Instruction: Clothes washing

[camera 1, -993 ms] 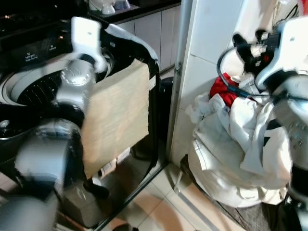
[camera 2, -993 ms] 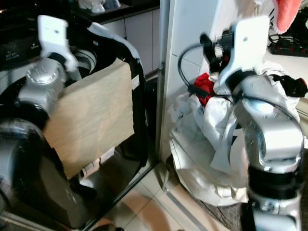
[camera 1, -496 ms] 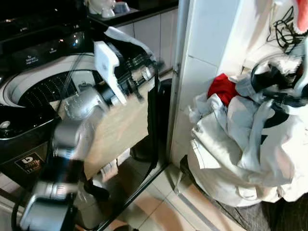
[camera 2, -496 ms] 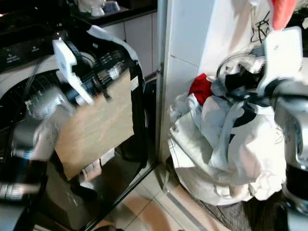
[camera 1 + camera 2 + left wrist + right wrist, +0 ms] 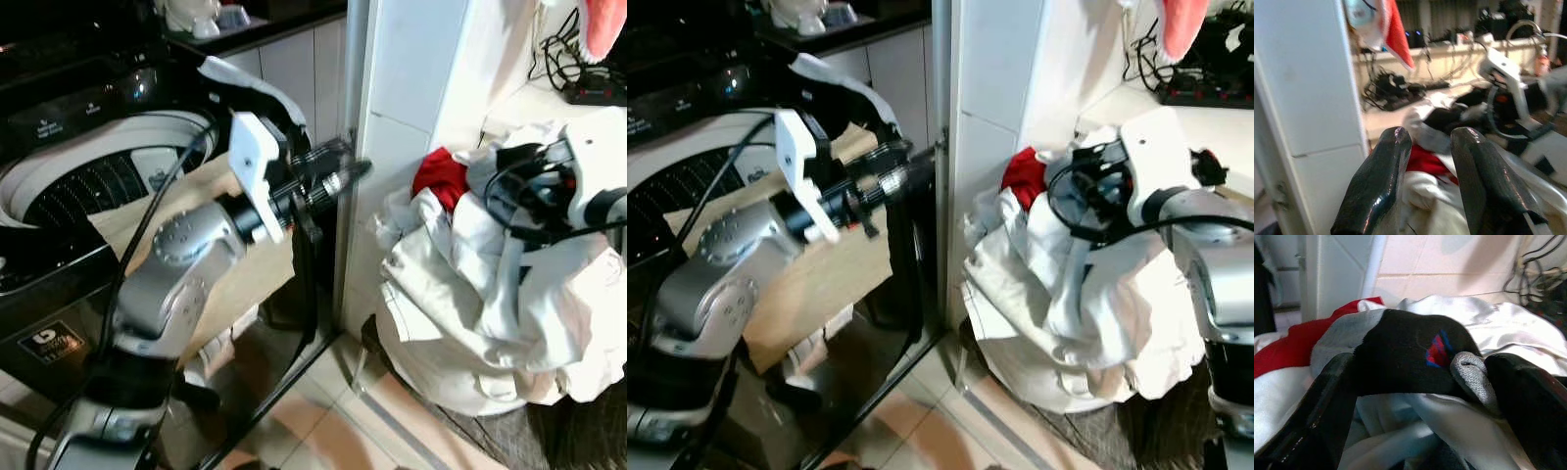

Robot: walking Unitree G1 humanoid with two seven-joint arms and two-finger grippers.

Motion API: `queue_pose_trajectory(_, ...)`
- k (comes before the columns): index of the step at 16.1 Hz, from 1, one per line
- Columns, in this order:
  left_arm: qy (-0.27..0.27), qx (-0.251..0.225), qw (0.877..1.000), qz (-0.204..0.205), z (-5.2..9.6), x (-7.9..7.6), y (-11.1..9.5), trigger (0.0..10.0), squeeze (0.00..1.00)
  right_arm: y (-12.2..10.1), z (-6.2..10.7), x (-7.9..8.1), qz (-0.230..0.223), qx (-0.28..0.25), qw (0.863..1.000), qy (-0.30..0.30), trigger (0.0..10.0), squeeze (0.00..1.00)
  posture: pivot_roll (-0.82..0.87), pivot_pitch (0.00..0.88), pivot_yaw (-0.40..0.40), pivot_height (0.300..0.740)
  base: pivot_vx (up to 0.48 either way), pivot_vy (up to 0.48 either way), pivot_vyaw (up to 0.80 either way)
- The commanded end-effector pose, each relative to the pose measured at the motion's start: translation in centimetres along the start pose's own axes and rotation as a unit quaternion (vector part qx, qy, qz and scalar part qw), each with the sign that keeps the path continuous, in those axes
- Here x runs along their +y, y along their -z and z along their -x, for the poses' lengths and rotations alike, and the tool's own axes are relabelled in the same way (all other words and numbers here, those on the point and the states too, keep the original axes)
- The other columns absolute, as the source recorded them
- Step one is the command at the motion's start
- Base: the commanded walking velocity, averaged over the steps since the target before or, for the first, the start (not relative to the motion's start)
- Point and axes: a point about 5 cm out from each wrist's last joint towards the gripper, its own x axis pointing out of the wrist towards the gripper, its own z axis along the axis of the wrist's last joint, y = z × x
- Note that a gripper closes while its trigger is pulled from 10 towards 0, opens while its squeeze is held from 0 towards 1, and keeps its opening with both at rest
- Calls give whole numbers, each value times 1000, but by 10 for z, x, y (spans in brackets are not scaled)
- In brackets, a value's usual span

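- Right gripper fingers spread around a black sock on top of the laundry heap.
- The sock looks soft, light and limp; pinch its bunched middle.
- Left gripper, slightly parted and empty, points at the heap.
- The washer is beyond a narrow gap and wall edge.

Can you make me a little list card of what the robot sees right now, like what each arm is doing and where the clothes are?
Place: laundry corner with a black top-loading washing machine, lid up
Clothes: big heap of white laundry beside a white wall, a red garment near its top
Left gripper: reaching across towards the heap, fingers apart, holding nothing
Right gripper: on top of the heap, fingers open around a black and grey sock
Other: tan cardboard sheet leaning on the washer
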Motion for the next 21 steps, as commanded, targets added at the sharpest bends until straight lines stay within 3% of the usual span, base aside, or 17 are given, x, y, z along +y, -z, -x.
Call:
queue_pose_trajectory(1, 18, 5, 1000, 4, 1, -5, -1, 10000, 0, 5, -2, -3, 9, 16, 1000, -3, 10000, 0, -79, 0, 65, 740, 0, 0, 0)
queue_pose_trajectory(2, 19, 7, 1000, 7, 1, -7, -1, 10000, 0, 6, -3, -4, 17, 18, 1000, -3, 10000, 0, -78, 0, 62, 740, 0, 0, 0)
queue_pose_trajectory(3, 19, 8, 1000, 7, 2, -8, -1, 10000, 0, 8, -4, -5, 21, 21, 1000, -1, 8902, 0, -76, 0, 60, 740, 0, 0, 0)
queue_pose_trajectory(4, 16, 9, 1000, 7, 2, -8, -1, 10000, 0, 7, -4, -6, 21, 16, 1000, -2, 0, 0, -72, 0, 56, 740, 0, 0, 0)
queue_pose_trajectory(17, -11, 13, 1000, 2, 1, -3, -2, 10000, 0, -8, 0, -15, 31, -23, 999, 15, 0, 0, -74, 0, 50, 740, 0, 0, 0)
queue_pose_trajectory(21, -25, 7, 1000, -5, 0, -1, -2, 10000, 0, -15, 4, -21, 26, -50, 997, 48, 0, 0, -73, 0, 49, 740, 0, 0, 0)
